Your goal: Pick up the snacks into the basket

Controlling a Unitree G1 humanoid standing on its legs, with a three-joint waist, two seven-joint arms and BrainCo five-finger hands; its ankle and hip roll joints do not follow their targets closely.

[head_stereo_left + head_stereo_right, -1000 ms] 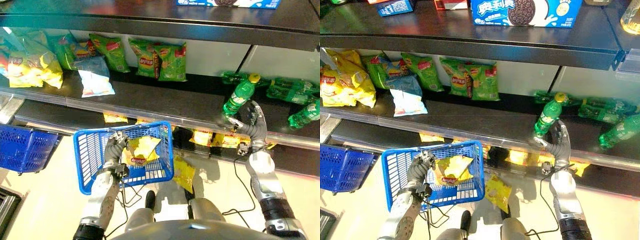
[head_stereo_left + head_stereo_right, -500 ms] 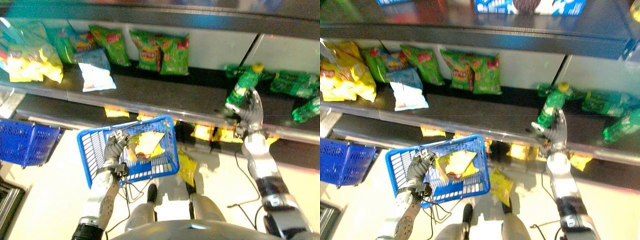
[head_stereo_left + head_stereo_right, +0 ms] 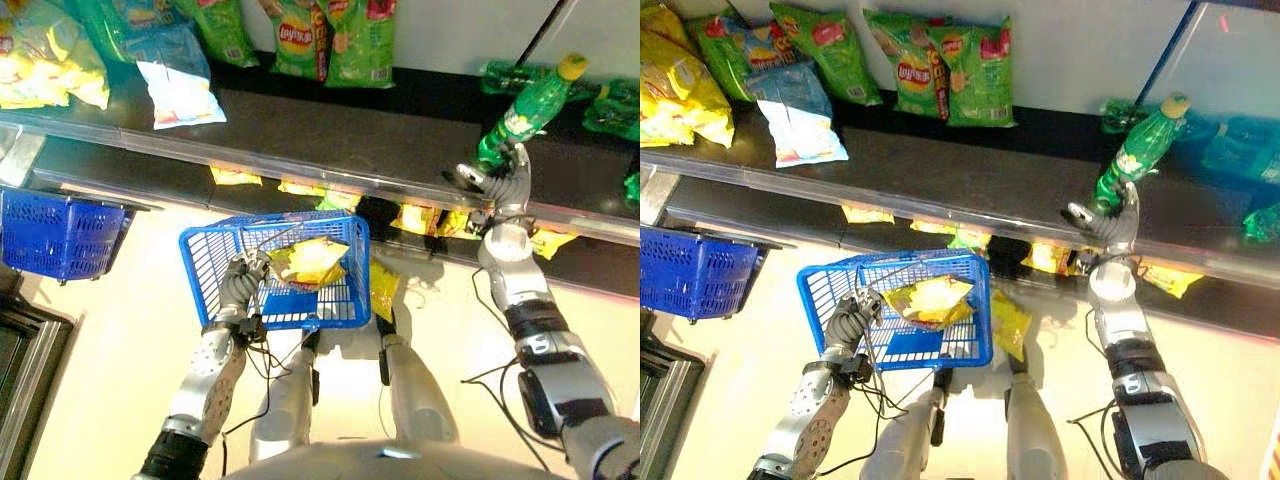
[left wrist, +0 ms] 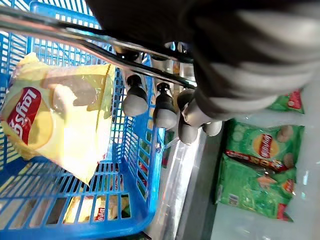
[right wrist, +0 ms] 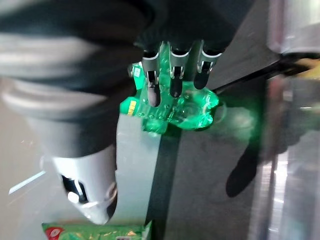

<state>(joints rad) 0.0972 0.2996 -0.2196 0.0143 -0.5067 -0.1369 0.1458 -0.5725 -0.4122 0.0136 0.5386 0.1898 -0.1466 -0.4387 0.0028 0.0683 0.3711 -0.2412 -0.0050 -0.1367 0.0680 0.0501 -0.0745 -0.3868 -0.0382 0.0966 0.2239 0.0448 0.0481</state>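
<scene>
The blue basket (image 3: pixel 275 270) is a plastic lattice with a metal wire handle, and the left hand (image 3: pixel 240 285) has its fingers (image 4: pixel 135 100) clenched round that handle, holding the basket low in front of the shelf (image 3: pixel 330 150). Inside it lies a yellow chip bag (image 3: pixel 308 262), flat and slightly tilted, with a red round logo patch and a pale chip picture on its face; the lettering on the patch reads "Lay's". A second yellow snack bag (image 3: pixel 383 290) lies on the floor just beside the basket's right wall. More small yellow packets (image 3: pixel 420 217) sit on the lower shelf under the shelf edge. At the back of the shelf stand green chip bags (image 3: pixel 330 35) with red and yellow logo patches, a pale blue and white bag (image 3: pixel 180 85) lying flat in front of them, and yellow bags (image 3: pixel 40 70) at the far left. The right hand (image 3: pixel 500 185) is up at the shelf's front edge, against the base of an upright green bottle (image 3: pixel 525 110) with a yellow cap; in the right wrist view its fingers (image 5: pixel 172 75) reach over the bottle's green plastic, but they are spread open and do not grip it. Another blue basket (image 3: pixel 55 235) stands at the left.
</scene>
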